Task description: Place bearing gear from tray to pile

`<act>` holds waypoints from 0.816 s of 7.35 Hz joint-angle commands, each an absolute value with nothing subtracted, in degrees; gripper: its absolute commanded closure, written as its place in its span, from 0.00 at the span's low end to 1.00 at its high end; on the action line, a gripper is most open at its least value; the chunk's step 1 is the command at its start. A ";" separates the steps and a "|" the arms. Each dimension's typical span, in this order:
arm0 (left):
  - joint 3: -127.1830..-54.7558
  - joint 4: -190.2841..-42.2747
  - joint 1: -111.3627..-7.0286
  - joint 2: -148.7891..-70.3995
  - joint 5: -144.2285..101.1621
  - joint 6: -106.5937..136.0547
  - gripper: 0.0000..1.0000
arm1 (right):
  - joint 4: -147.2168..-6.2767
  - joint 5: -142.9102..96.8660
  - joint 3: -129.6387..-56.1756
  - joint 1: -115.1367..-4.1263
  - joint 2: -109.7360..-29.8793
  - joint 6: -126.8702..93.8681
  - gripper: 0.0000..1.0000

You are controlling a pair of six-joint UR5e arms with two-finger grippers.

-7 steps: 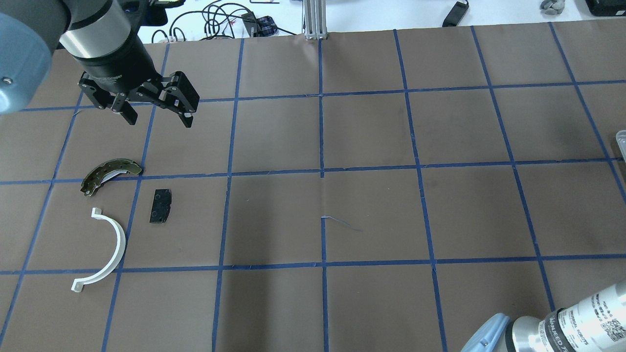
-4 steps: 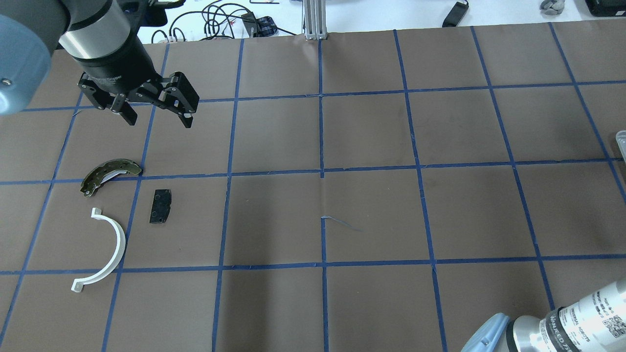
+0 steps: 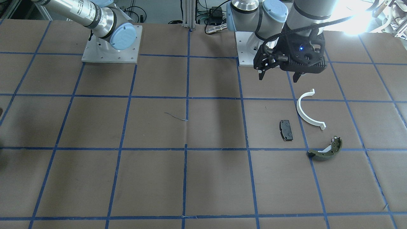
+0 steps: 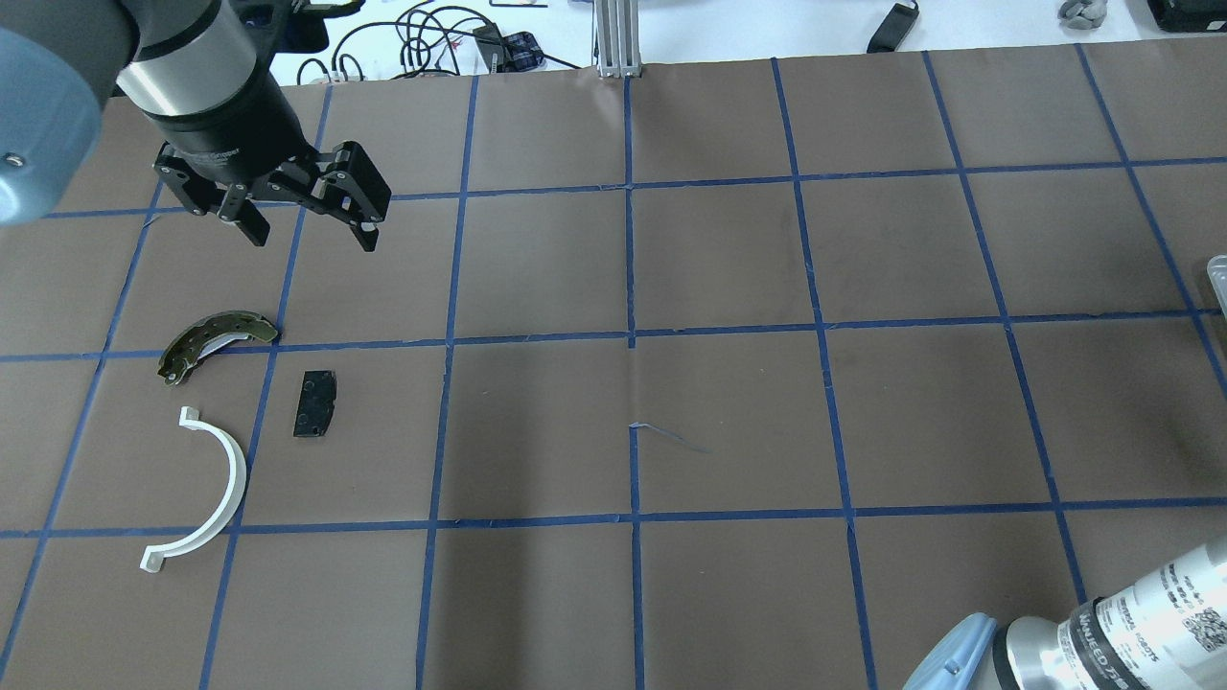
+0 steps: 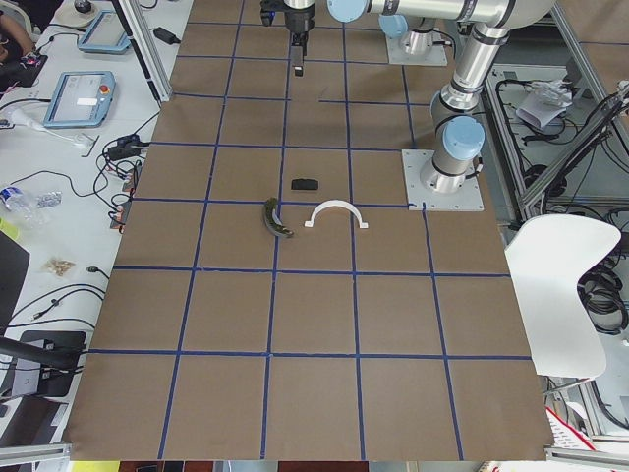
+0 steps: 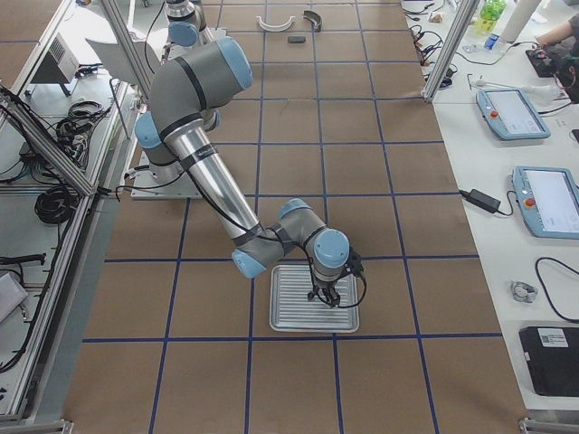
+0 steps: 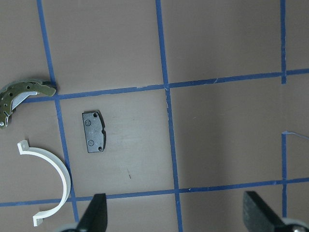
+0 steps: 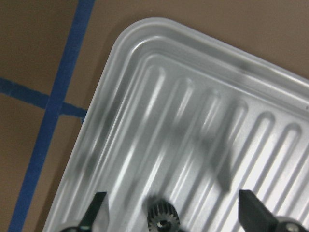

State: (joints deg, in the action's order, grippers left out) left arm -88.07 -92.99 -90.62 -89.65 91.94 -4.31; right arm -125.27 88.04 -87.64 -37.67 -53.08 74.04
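Observation:
The small dark bearing gear [image 8: 161, 220] lies in the ribbed metal tray [image 8: 193, 111], which also shows in the exterior right view [image 6: 312, 315]. My right gripper [image 8: 175, 211] is open, low over the tray, with the gear between its fingers. The pile lies on the left of the table: a white half-ring [image 4: 209, 494], a black pad [image 4: 315, 403] and an olive-green shoe [image 4: 216, 340]. My left gripper [image 4: 312, 236] is open and empty, held above the table just beyond the pile.
The table is brown paper with a blue tape grid [image 4: 631, 335]. The tray's edge [image 4: 1217, 278] shows at the overhead view's right border. Cables and a metal post [image 4: 613, 38] stand at the far edge. The arm bases [image 3: 109, 44] are on the robot's side.
The right arm's elbow has sunk slightly at the overhead view's lower right. The left arm and the pile have not moved.

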 commanded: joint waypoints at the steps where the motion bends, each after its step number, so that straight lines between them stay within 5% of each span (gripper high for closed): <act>1: -88.07 -92.99 -90.62 -89.65 92.02 -4.31 0.00 | -124.72 88.07 -88.24 -37.36 -53.00 74.36 0.27; 6: -88.15 -92.99 -90.62 -89.65 91.93 -4.31 0.00 | -122.61 89.03 -88.15 -37.09 -53.70 74.09 0.44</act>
